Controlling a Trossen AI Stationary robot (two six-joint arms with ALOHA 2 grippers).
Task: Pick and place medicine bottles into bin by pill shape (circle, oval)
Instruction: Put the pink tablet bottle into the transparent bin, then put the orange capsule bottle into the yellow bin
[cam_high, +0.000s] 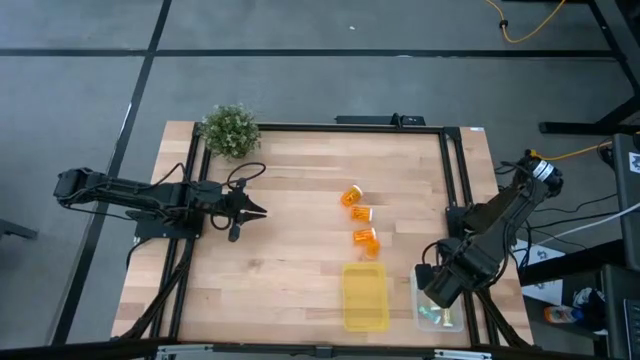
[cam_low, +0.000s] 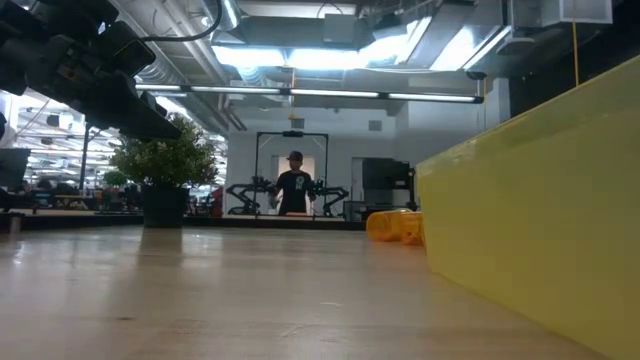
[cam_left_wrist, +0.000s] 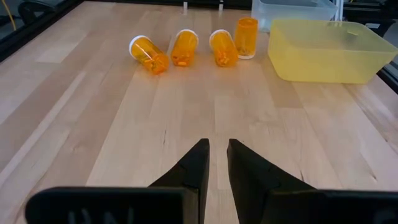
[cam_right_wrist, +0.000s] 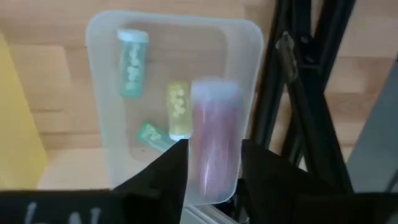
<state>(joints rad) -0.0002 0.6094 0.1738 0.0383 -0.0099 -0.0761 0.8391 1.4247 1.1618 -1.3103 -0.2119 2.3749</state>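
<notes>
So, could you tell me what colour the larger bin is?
Translucent yellow bin, best seen in the left wrist view.

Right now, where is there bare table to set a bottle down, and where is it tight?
Bare wood lies between the left gripper and the orange bottles, and below that gripper, left of the yellow bin. It is crowded around the clear bin, where the right gripper hangs with a purple bottle.

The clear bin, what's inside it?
Inside the clear bin lie a teal bottle, a yellow bottle and a green bottle. A purple bottle between the right end effector's fingers covers part of the bin, so anything under it is hidden.
</notes>
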